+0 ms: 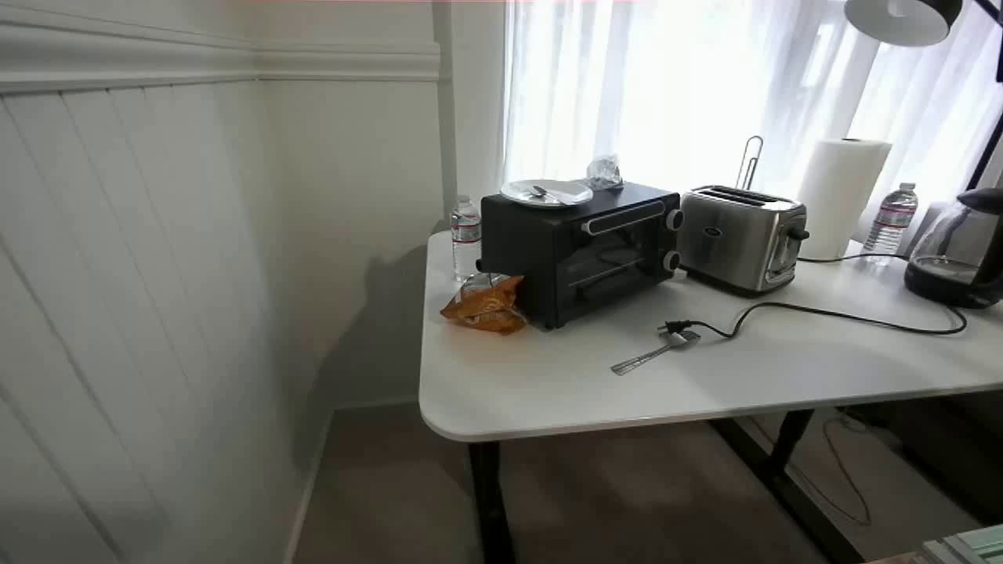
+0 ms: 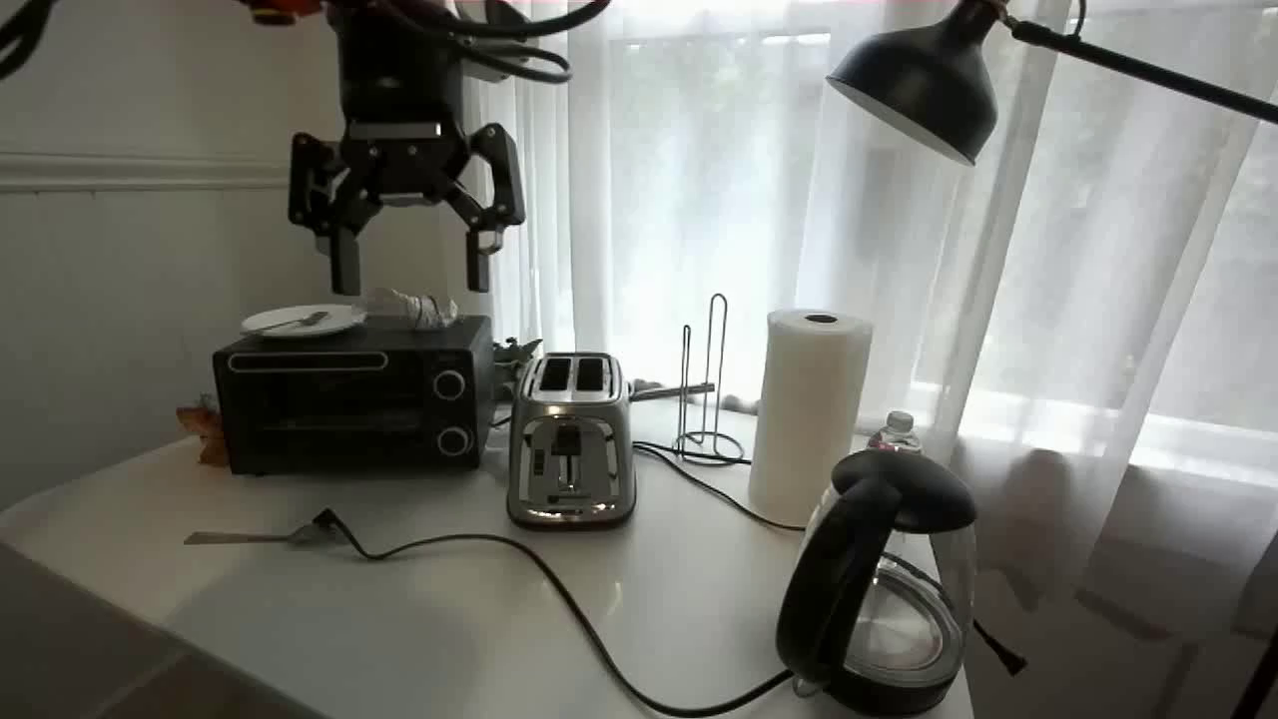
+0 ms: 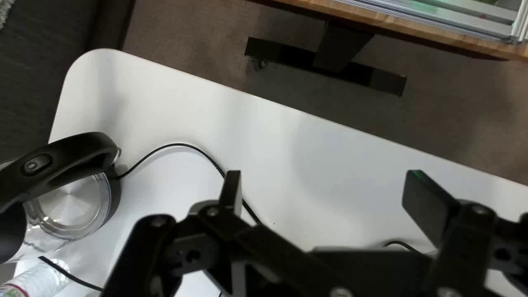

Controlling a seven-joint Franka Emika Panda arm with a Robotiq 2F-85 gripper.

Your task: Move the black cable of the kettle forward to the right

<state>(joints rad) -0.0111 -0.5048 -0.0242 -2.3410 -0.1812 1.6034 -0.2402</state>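
Hanging in the upper left of an exterior view, the gripper (image 2: 411,288) has its jaws wide apart, nothing held between them. In the wrist view, where we look down past it, its two fingers (image 3: 427,202) come nearest to us, at the centre and right of the frame. Below them, clear of both, the white table (image 3: 264,140) carries the black cable (image 3: 177,144). It leaves the kettle (image 3: 62,198) at the left edge, arches, then slants down to the right and passes behind the finger at centre. A short piece, seemingly the same cable, shows by the other finger; what lies between is hidden.

So the cable is under the jaws, and its long run slants to the line between the fingers rather than crossing it squarely. We judge that a pinch calls for lowering and probably some turning.

In both exterior views the cable ends in a plug (image 2: 325,518) just by what looks like a fork (image 2: 255,537); we cannot tell whether they touch. Farther off stand a silver toaster (image 2: 571,449) and a black oven (image 2: 349,409), with curtains (image 2: 699,200) behind.
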